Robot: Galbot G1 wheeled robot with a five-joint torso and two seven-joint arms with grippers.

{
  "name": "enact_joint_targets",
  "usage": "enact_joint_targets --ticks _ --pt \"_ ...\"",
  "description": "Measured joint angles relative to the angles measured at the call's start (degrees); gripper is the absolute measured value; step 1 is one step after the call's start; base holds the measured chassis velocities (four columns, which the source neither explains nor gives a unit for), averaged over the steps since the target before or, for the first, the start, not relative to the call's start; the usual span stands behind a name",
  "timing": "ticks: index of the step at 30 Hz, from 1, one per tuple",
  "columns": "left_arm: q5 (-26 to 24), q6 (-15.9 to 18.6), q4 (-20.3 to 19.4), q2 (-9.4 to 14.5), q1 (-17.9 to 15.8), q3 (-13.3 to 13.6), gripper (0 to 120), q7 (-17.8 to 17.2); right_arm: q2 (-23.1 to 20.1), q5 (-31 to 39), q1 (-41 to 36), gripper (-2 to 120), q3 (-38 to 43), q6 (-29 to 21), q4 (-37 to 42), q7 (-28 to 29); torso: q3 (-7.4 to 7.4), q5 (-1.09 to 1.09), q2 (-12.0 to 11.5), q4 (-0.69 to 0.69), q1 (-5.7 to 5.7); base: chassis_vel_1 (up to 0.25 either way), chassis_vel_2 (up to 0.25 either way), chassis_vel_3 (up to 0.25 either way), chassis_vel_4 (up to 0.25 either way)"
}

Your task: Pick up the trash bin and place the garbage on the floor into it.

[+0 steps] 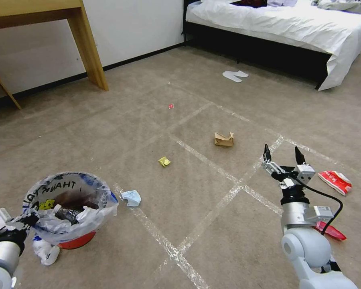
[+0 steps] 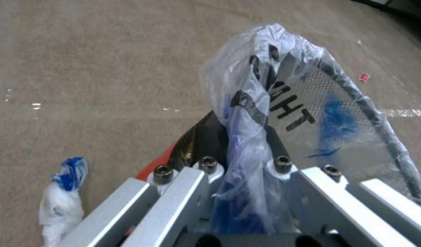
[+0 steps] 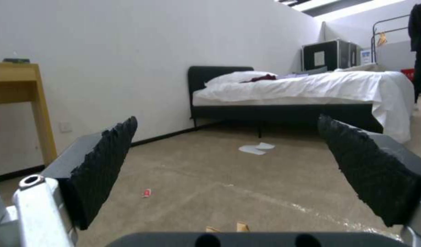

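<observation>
The trash bin (image 1: 78, 240), a red bucket lined with a clear "THANK YOU" bag (image 2: 302, 103), stands at the near left with a bottle (image 1: 65, 212) inside. My left gripper (image 1: 25, 220) is shut on its rim and liner (image 2: 242, 137). My right gripper (image 1: 282, 154) hovers open and empty over the floor (image 1: 196, 200) at the right (image 3: 237, 164). Garbage lies scattered: a brown paper bag (image 1: 224, 139), a yellow scrap (image 1: 164, 161), a pale tissue (image 1: 131, 198), a small red wrapper (image 1: 171, 106), red wrappers (image 1: 335, 181) beside the right arm, and a crumpled white-and-blue plastic bag by the bin.
A bed (image 1: 289, 24) with white covers fills the far right, with flat white slippers (image 1: 235, 75) before it. A wooden desk leg (image 1: 88, 48) stands at the far left by the wall. Tape lines (image 1: 212, 164) cross the carpet.
</observation>
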Motion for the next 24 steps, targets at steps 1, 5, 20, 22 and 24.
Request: enact_joint_targets --ticks 1,5,20,22,24 --pt "0.00 0.00 0.00 0.00 0.00 0.00 5 0.00 0.00 0.00 0.00 100 0.00 0.00 0.00 0.00 0.00 0.00 0.00 0.00 0.00 -0.046 0.045 0.055 -0.058" --pt "-0.02 0.05 -0.27 0.01 0.10 0.00 5 -0.07 -0.04 -0.01 0.35 100 -0.26 -0.04 -0.16 -0.03 0.00 0.00 0.00 0.00 0.00 -0.061 0.057 0.054 -0.053" --pt "-0.03 0.06 -0.08 -0.10 -0.05 -0.18 5 -0.13 0.06 -0.07 1.44 100 -1.44 -0.07 -1.65 -0.18 0.00 0.00 0.00 0.00 0.00 -0.044 0.044 0.047 -0.046" --pt "-0.02 0.06 0.06 -0.09 -0.08 -0.23 5 -0.16 0.05 -0.08 1.60 100 -1.53 -0.07 -1.86 -0.18 0.00 0.00 0.00 0.00 0.01 -0.068 0.060 0.053 -0.068" --pt "-0.02 0.06 0.19 -0.07 -0.14 -0.27 5 -0.16 0.04 -0.07 1.73 100 -1.64 -0.07 -2.02 -0.18 0.00 0.00 0.00 0.00 0.01 -0.062 0.053 0.053 -0.059"
